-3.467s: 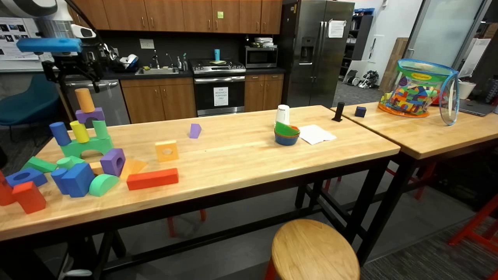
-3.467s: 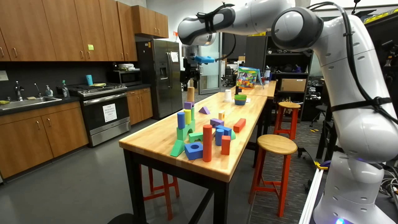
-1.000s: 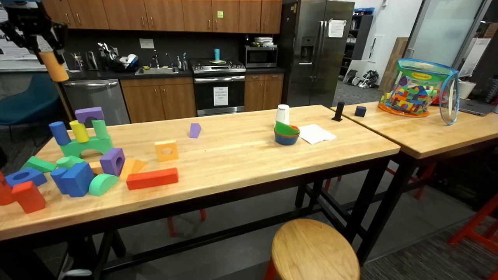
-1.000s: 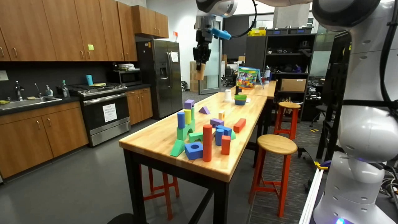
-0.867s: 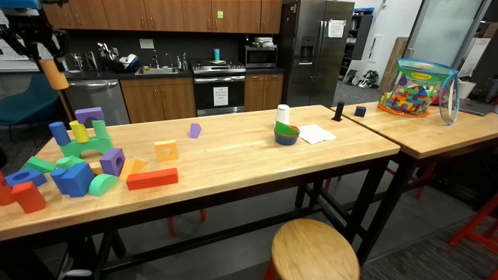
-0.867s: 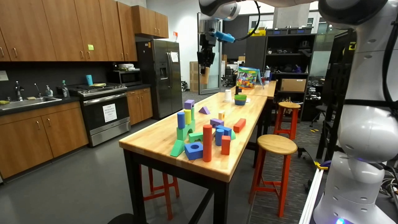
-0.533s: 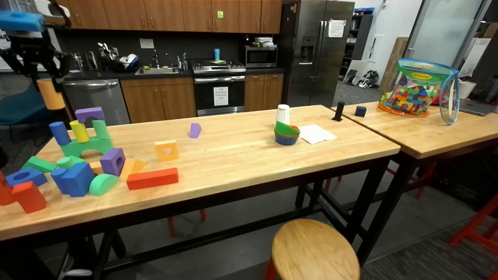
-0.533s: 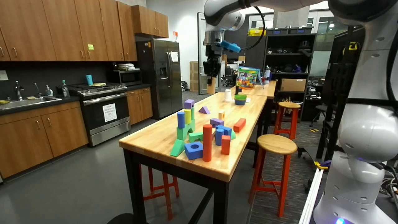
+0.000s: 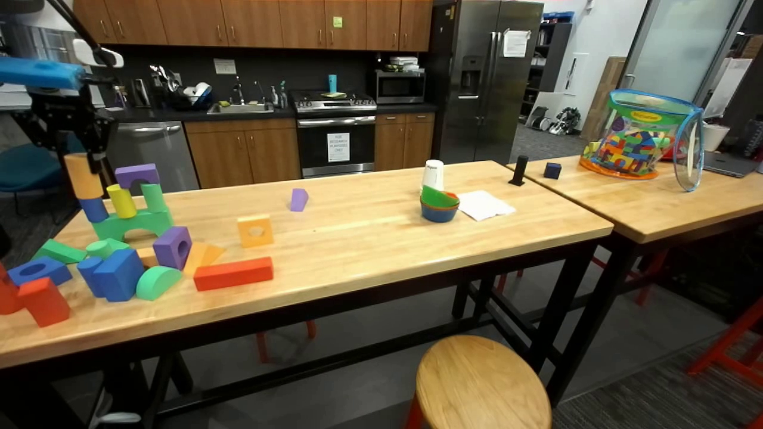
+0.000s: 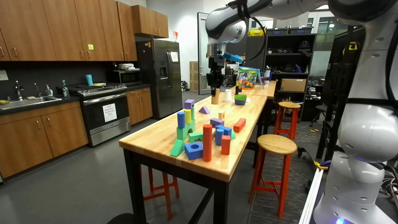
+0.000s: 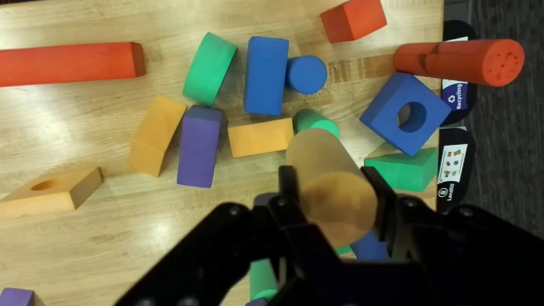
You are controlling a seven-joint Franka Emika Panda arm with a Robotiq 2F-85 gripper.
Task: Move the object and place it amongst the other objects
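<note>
An orange-tan cylinder (image 9: 84, 179) is the object in my gripper (image 11: 331, 178); black fingers press on both its sides. It hangs in the air, lower end free, and in an exterior view the cylinder (image 10: 215, 97) appears right of the block tower. Among the other objects, a green arch (image 9: 134, 223) carries a blue cylinder (image 10: 181, 120), a yellow cylinder (image 9: 122, 201) and a green one (image 9: 155, 198). A purple arch (image 9: 137, 174) tops the last two. Loose blocks lie nearby: a purple block with a hole (image 9: 173, 248), a blue block (image 11: 267, 75), a green half-round (image 11: 210, 69).
A tall red cylinder (image 10: 207, 143) stands near the table's end. Further along the table are a holed orange block (image 9: 255, 231), a long red block (image 9: 233, 274), a purple wedge (image 9: 299, 200) and stacked bowls (image 9: 439, 205). A stool (image 10: 276, 144) stands alongside.
Earlier the orange-tan cylinder stood on the purple arch, my gripper above it. It was then lifted off. Over the last second, gripper and cylinder have come down together. The other blocks look unmoved.
</note>
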